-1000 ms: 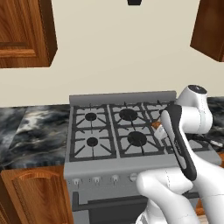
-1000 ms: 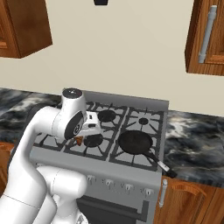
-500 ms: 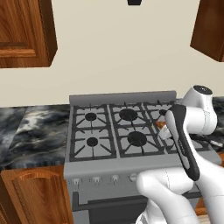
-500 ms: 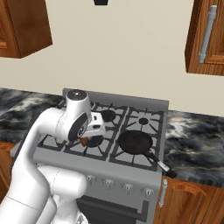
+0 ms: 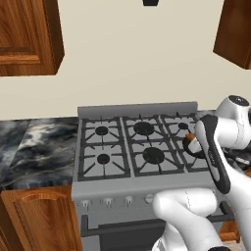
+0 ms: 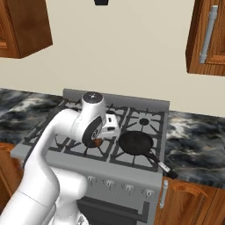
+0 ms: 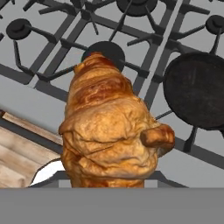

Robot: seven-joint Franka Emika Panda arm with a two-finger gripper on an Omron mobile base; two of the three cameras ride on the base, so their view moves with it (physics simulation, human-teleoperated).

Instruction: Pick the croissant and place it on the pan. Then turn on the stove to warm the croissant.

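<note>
Rightward now, hand (image 6: 97, 141) carries flaky wedge croissant (image 7: 107, 131) over stove (image 6: 132, 163).

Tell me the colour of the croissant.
Golden orange-brown with darker brown ridges; the croissant shows best in the hand view.

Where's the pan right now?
The pan sits on the stove's front right burner in the right base view, handle pointing toward the front right corner, just right of the gripper holding the croissant.
</note>
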